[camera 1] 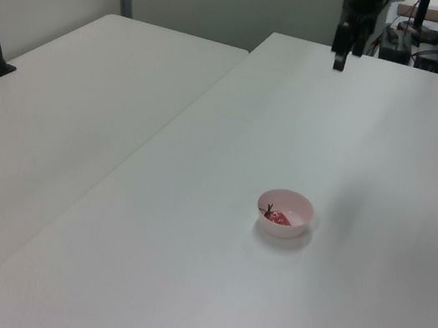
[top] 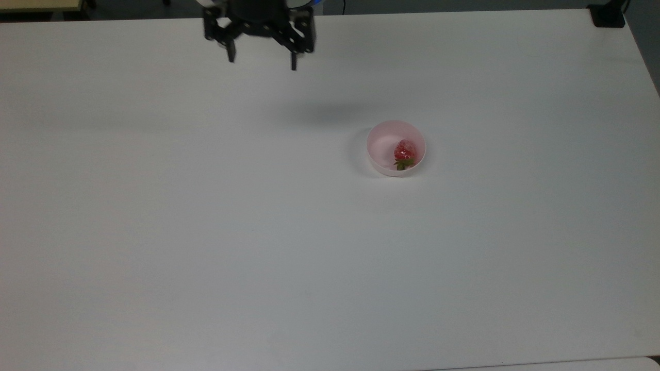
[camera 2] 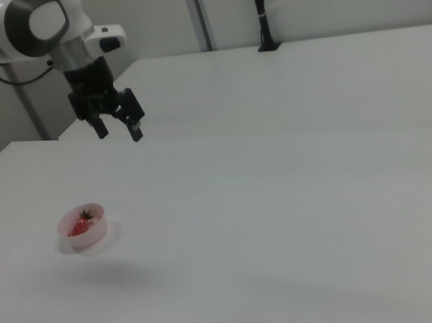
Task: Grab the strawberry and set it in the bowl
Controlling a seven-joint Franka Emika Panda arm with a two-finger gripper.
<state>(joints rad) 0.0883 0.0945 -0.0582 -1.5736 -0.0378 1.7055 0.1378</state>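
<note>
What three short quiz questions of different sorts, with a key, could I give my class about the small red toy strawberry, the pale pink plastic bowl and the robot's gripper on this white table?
1. True or false: the small glossy red toy strawberry lies inside the round pale pink plastic bowl.
2. Multiple choice: the black two-finger gripper is (A) shut on the strawberry, (B) open and holding nothing, (C) touching the bowl's rim.
3. Short answer: in the top view, toward which corner of the white table does the gripper hang, seen from the bowl?

Key
1. True.
2. B.
3. Toward the top view's upper left, well away from the bowl.
</note>
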